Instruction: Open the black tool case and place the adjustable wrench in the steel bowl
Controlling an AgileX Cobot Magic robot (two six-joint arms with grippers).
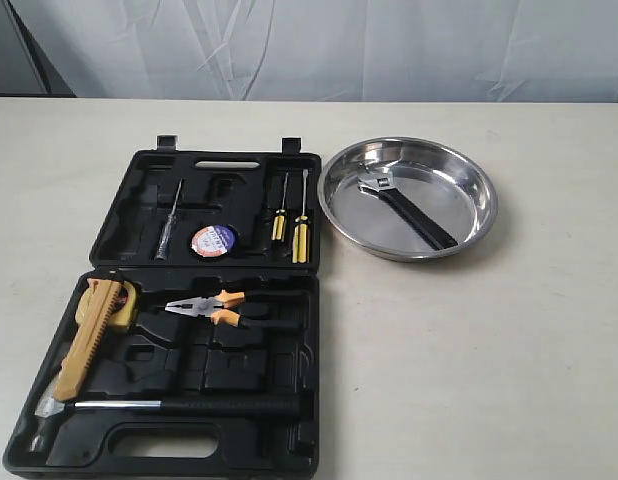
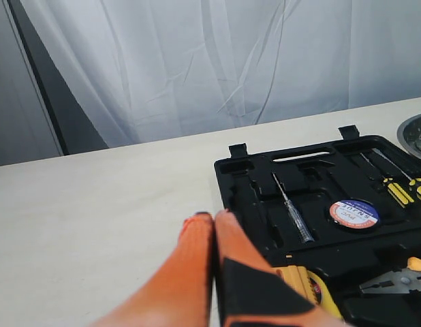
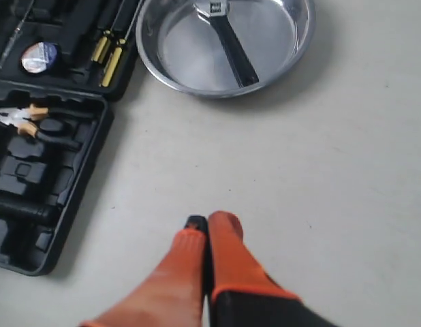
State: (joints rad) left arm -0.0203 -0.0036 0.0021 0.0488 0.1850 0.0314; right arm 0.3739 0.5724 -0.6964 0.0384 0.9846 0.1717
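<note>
The black tool case [image 1: 119, 205] lies open on the table, lid half at the back, tool half in front. The adjustable wrench [image 1: 409, 210], silver head and black handle, lies inside the steel bowl [image 1: 469, 235] to the right of the case. It shows again in the right wrist view as the wrench [image 3: 231, 41] in the bowl [image 3: 166, 65]. My left gripper [image 2: 214, 216] is shut and empty, above the table by the case's [image 2: 231, 197] left side. My right gripper [image 3: 209, 221] is shut and empty over bare table, well short of the bowl. Neither arm appears in the exterior view.
The case holds orange-handled pliers [image 1: 214, 305], a long black-handled hammer [image 1: 179, 405], a yellow utility knife [image 1: 87, 335], two yellow-handled screwdrivers [image 1: 292, 235], a tester screwdriver [image 1: 167, 225] and a tape roll [image 1: 214, 239]. A white curtain hangs behind the table.
</note>
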